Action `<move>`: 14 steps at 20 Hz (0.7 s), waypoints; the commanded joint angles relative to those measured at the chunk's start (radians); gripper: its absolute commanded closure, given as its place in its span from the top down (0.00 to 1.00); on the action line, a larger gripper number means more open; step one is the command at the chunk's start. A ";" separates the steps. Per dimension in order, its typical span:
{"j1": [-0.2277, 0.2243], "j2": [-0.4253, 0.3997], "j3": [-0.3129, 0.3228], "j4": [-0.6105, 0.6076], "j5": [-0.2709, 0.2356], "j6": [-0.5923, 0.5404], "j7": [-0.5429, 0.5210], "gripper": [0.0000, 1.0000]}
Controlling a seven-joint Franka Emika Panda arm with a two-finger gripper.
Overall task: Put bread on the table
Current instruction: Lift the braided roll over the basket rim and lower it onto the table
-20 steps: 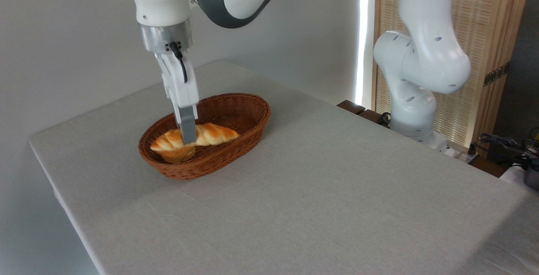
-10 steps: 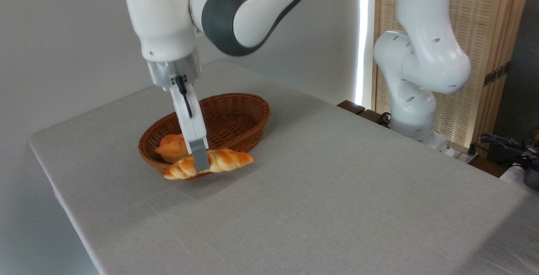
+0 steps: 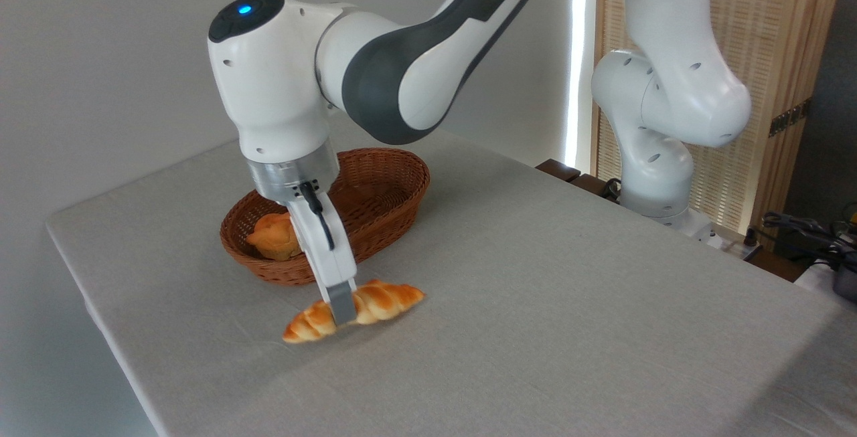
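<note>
Clamping the bread (image 3: 385, 300) about its middle, the end effector (image 3: 342, 310) holds the loaf low over the bench (image 3: 535, 276), in front of the wicker basket (image 3: 395, 186) and clear of its rim. One grey finger crosses the near side of the crust; the other is hidden behind the loaf. Whether the bread already touches the cloth or hangs just above it cannot be told, though its left tip sits lower than its right.

Risks from here, as a judgement: if the fingers part while the loaf is still in the air and tilted, the low end would land first and the glossy, tapered body could roll or skid, possibly back against the basket. If the arm presses down further with the grip closed, the loaf could be squeezed against the cloth or twist between the fingers, since the hold is on a narrow band of a smooth crust. A lift-off before the fingers have fully cleared the crust could drag the bread along.

Counted: one braided loaf, one small round bun (image 3: 273, 237) left inside the basket, one basket, one bench, two robot arms, one with its end effector in view.
</note>
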 commanded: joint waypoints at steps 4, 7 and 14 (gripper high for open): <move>0.013 -0.005 0.001 0.002 0.044 -0.002 0.005 1.00; 0.015 -0.005 0.001 0.002 0.044 -0.007 0.004 1.00; 0.016 -0.012 0.003 0.010 0.056 -0.029 -0.002 1.00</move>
